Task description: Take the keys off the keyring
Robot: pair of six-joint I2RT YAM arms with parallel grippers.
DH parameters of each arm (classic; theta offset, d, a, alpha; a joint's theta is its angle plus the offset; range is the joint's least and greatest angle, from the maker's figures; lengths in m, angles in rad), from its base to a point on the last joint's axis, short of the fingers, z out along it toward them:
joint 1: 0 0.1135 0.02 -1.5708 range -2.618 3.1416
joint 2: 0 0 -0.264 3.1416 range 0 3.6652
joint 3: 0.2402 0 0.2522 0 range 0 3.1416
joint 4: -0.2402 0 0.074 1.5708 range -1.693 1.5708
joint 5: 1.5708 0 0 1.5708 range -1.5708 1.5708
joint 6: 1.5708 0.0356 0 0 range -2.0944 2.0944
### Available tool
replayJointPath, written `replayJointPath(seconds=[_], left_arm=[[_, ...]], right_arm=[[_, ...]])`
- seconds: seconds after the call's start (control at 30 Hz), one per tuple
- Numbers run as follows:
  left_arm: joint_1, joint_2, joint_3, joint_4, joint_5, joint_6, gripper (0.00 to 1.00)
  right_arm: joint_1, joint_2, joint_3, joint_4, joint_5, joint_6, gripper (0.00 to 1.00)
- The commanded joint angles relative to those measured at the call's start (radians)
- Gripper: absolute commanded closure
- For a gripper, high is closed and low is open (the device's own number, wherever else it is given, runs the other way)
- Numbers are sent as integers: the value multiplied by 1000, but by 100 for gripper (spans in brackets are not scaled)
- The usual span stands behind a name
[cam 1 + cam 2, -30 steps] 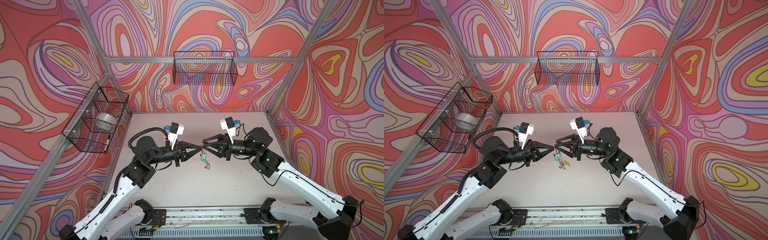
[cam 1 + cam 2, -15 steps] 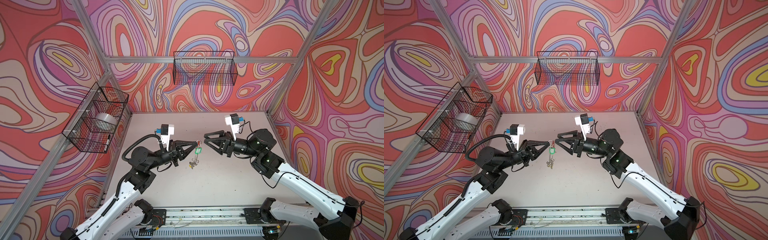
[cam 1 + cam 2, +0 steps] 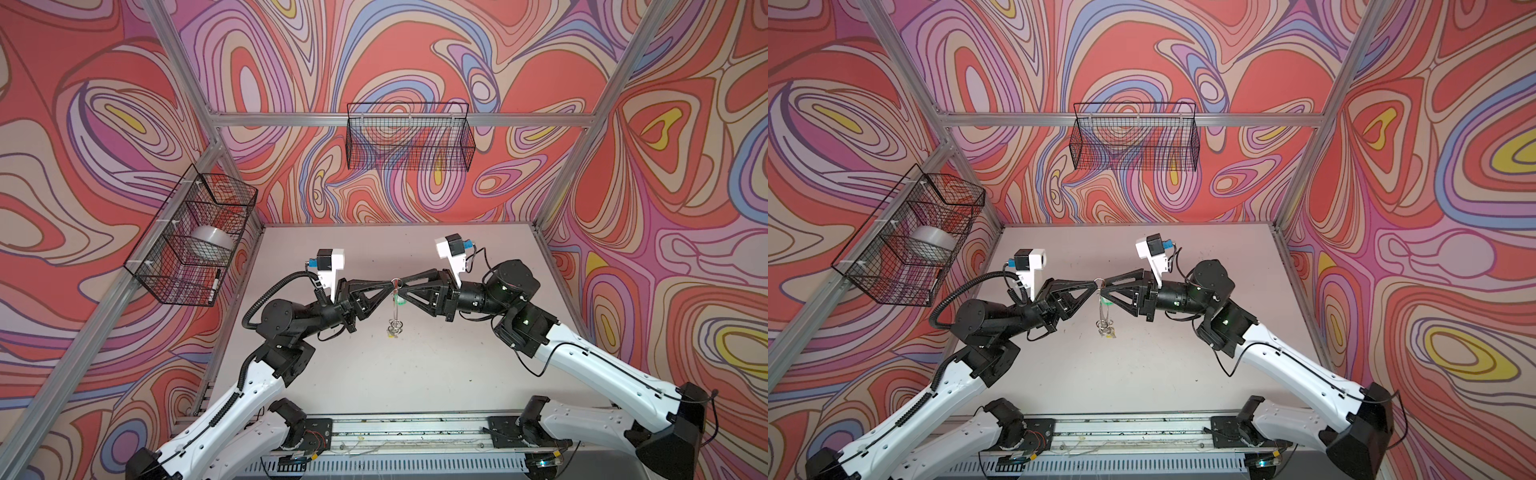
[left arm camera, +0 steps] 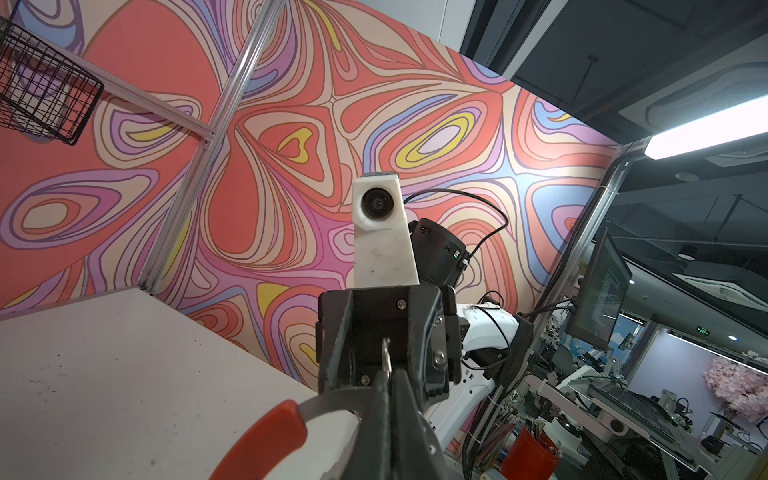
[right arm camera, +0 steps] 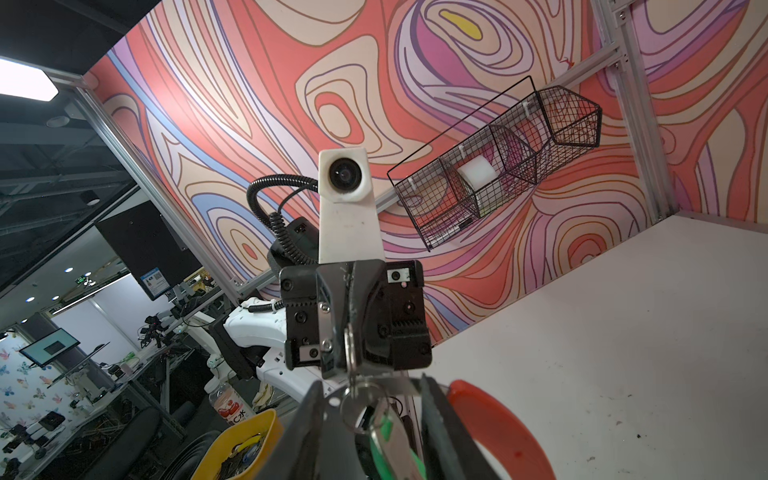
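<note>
In both top views the keyring (image 3: 396, 309) (image 3: 1103, 309) hangs in the air over the tabletop (image 3: 415, 374), about half way between its left and right edges. Its thin side faces us, so its long way runs straight down. The left gripper (image 3: 390, 284) is pressed shut on the top of the keyring. The right gripper (image 3: 401, 287) points at it from the other side, nose to nose with the left one. The key with the green tag (image 3: 400, 300) hangs just under the two noses, closest to the right gripper. A little bunch of metal (image 3: 394, 330) with a spot of yellow dangles at the low end, well below both.

In the left wrist view the left gripper's fingers (image 4: 409, 419) squeeze the grey band of the keyring (image 4: 332, 404). The red part (image 4: 266, 436) curves off to one side. A small split ring (image 4: 386, 357) pokes out past the fingertips, toward the right gripper.

In the right wrist view the right gripper's fingers (image 5: 309, 424) are spread apart and pinch nothing. The key with the green tag (image 5: 388, 432) and a small split ring (image 5: 360, 399) sit between them, with a gap on each side. The red part (image 5: 498, 428) runs outside one finger.

So the green key lies straight ahead of the free right gripper. I think that gripper only has to close on it and pull away from the left one.
</note>
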Motion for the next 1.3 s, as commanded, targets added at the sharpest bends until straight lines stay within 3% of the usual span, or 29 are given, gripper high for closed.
replayJointPath(seconds=[0.0, 0.1, 0.27, 0.4, 0.73, 0.83, 1.07, 1.27], left_arm=[[-3, -18, -5, 61, 27, -8, 100], [-3, -30, -2, 30, 38, 11, 100], [-3, -50, 17, -54, 66, 39, 100], [-3, -71, 68, -209, 101, 99, 100], [-4, -82, 425, -1033, 43, 318, 100], [-3, -59, 518, -1205, 11, 357, 100], [-5, -35, 626, -1394, -43, 376, 100], [-5, -41, 626, -1405, -48, 384, 100]], right_arm=[[7, -33, -9, 7, 30, -29, 60], [7, -53, -8, -12, 59, -45, 58], [7, -46, 7, -18, 33, -49, 67], [7, -34, 17, -24, 9, -39, 67], [7, -135, -27, -138, 83, -78, 63], [7, -143, -46, -142, 94, -67, 62], [6, -127, -69, -122, 99, -35, 57], [7, -104, -69, -105, 93, -13, 52]])
